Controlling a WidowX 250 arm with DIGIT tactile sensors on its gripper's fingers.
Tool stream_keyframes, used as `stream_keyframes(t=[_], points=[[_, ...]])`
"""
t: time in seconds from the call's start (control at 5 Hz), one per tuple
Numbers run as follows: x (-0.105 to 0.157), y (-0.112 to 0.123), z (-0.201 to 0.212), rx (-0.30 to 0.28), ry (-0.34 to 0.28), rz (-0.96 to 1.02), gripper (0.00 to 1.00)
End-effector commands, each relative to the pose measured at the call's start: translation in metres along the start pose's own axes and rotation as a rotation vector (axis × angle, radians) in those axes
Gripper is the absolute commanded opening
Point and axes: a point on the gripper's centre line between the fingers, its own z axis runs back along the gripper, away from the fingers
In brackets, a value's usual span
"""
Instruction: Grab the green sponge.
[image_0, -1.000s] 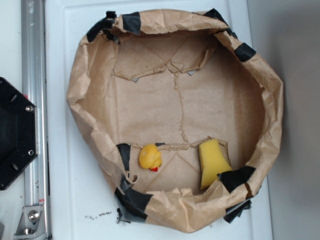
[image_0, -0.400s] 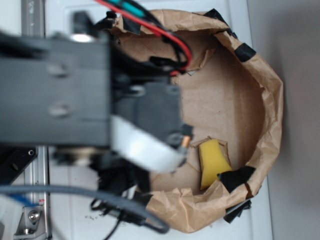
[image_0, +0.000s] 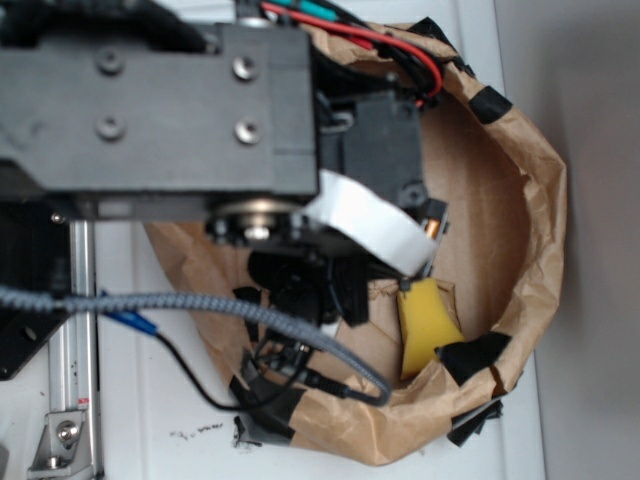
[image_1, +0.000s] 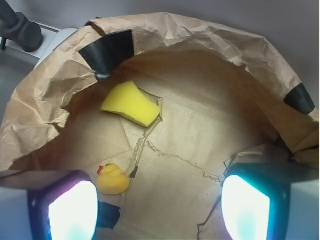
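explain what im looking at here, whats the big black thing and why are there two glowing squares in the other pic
The big black thing is a robot arm, seen from a camera looking straight down. It reaches over a basin of crumpled brown paper patched with black tape.

The other picture comes from a camera on the arm's wrist, looking along its tool. The two glowing squares are the tool's fingers, very close to the lens and lit up. They stand wide apart, and nothing is between them, so the tool is open and holds nothing.

Inside the basin lie two things: a yellow sponge near the paper wall and a small yellow duck closer to the tool. In the overhead view only the sponge shows; the arm hides the duck.
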Motion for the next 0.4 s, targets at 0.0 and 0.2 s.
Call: stream_keyframes(t=[0.0,0.2], points=[[0.006,0.001,0.010,0.018,-0.036,0.008,1.00],[0.002,0.006,-0.023,0.029,-0.017,-0.032,1.00]])
